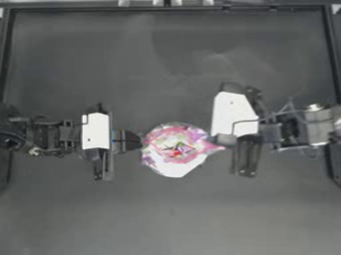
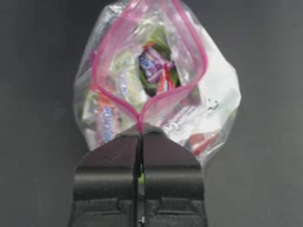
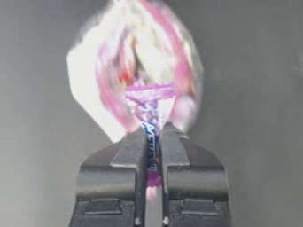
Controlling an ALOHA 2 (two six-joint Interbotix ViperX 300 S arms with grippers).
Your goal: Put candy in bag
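Bag (image 1: 174,149) mid-worktop, mouth held open | left pincer (image 2: 141,133) clamped on zipper end | right pincer (image 3: 153,133) closed on candy (image 3: 151,146) at mouth | release advised only once candy is well inside

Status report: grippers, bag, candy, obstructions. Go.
Left gripper shut on bag at its zipper end, mid-table. Right gripper shut on a candy at the bag's open mouth. More candy inside. Nothing in the way.
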